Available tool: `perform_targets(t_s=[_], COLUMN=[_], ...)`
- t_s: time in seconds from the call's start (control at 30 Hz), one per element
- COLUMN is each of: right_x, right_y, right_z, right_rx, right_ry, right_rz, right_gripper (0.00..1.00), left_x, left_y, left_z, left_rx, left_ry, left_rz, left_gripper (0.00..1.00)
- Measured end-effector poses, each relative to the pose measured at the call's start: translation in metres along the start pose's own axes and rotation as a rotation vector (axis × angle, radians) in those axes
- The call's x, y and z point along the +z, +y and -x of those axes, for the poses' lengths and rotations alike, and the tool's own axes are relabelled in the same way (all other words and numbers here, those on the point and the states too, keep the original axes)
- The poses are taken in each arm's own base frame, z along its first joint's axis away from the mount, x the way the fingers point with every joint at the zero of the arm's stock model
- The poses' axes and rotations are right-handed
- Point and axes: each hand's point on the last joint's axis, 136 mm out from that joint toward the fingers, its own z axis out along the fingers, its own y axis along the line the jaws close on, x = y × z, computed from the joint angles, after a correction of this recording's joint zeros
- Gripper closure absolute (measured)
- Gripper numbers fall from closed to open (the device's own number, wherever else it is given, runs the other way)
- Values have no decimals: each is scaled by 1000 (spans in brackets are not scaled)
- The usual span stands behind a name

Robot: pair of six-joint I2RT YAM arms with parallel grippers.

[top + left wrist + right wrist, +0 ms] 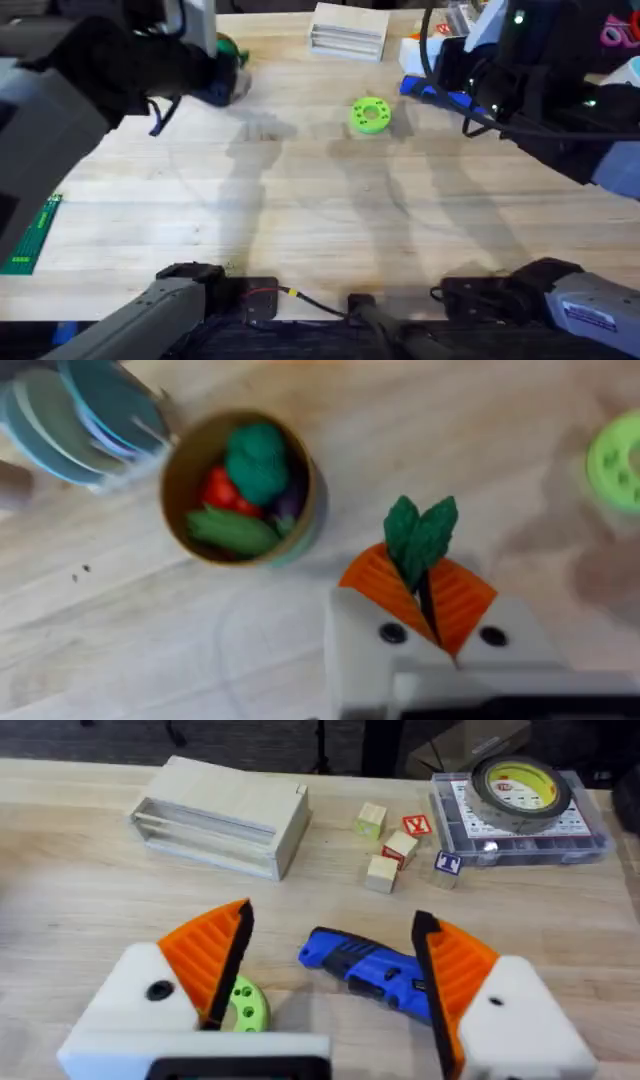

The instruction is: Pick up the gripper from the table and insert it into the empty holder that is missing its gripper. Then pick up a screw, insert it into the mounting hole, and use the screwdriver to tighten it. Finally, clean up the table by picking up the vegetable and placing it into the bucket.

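Note:
My left gripper [420, 575] is shut on the vegetable [420, 535], whose green leaves stick out between the orange pads. It hangs above the table beside the bucket [240, 490], a round can holding a round green toy, a red toy and a green pod. The blue screwdriver [365, 970] lies on the table below my open right gripper [333, 920], between its two orange pads. In the overhead view the screwdriver [435, 92] is at the back, right of centre, under the right arm. The loose gripper, the empty holder and the screw are out of view.
A bright green disc [369, 114] lies mid-table at the back. Behind it stands a wooden box [348, 30]. Small wooden blocks [385, 850] and a clear parts case [520, 815] with a tape roll sit further back. A green strip [35, 235] lies at the left edge.

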Motion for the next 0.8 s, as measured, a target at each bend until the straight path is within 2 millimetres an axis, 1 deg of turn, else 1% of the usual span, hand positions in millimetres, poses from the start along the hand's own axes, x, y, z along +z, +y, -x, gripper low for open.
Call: perform_targets(t_s=[0.07, 0.13, 0.27, 0.4, 0.5, 0.6, 0.7, 0.8], right_x=[0, 0, 0, 0, 0, 0, 0, 0], right_y=[0, 0, 0, 0, 0, 0, 0, 0], right_z=[0, 0, 0, 0, 0, 0, 0, 0], right_rx=[0, 0, 0, 0, 0, 0, 0, 0], right_ry=[0, 0, 0, 0, 0, 0, 1, 1], right_rz=[0, 0, 0, 0, 0, 0, 0, 0], right_gripper=[7, 7, 7, 9, 7, 7, 7, 7], left_x=[-5, -8, -10, -4, 11, 32, 53, 71], left_y=[10, 22, 50, 67, 70, 71, 78, 91], left_z=[14, 21, 30, 31, 26, 19, 22, 31], left_rx=[-41, -95, -220, -291, -316, -333, -351, -397], left_ry=[-64, -102, -164, -182, -157, -120, -132, -184], left_rz=[32, 60, 119, 148, 144, 133, 136, 151], left_gripper=[992, 992, 992, 992, 992, 992, 992, 992])
